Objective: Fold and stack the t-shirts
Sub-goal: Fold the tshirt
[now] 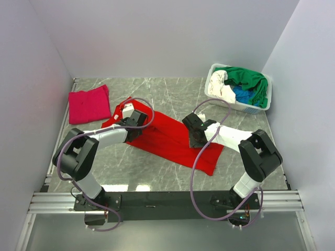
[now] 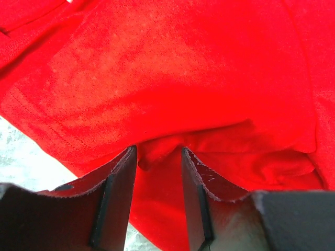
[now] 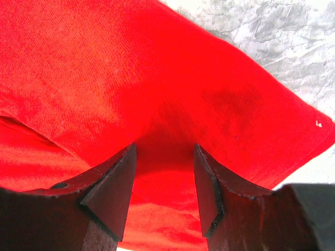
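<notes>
Left gripper (image 2: 158, 152): jaws part-way apart, fold of red shirt (image 2: 172, 78) between tips, hold unconfirmed. Right gripper (image 3: 164, 150): jaws apart over flat cloth. Shirt spread on table (image 1: 157, 94); judged limp, light; best pinched at edges.

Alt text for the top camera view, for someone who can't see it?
The left gripper and right gripper are down on a red t-shirt lying across the marble table. A folded magenta t-shirt lies back left; a white basket of shirts sits back right.
</notes>
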Action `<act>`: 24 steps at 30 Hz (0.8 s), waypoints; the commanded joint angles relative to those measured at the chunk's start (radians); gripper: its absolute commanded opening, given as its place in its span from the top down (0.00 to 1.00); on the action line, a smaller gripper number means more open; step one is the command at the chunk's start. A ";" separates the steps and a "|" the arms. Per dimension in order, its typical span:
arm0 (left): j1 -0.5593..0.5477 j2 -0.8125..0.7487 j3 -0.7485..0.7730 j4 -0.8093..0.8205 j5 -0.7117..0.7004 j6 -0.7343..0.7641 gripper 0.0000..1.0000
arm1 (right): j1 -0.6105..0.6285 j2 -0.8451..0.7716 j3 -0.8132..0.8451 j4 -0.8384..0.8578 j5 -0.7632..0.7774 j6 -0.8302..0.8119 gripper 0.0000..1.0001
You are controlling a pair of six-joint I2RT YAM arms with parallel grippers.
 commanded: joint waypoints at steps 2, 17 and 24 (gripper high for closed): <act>-0.002 0.024 0.042 0.024 -0.041 0.025 0.55 | 0.007 -0.013 0.014 -0.003 0.033 0.011 0.45; -0.002 -0.016 0.010 -0.001 -0.019 0.045 0.99 | 0.008 -0.023 0.006 -0.008 0.040 0.021 0.45; -0.003 -0.068 -0.011 -0.041 0.089 0.085 0.99 | 0.005 -0.029 0.006 -0.014 0.042 0.024 0.45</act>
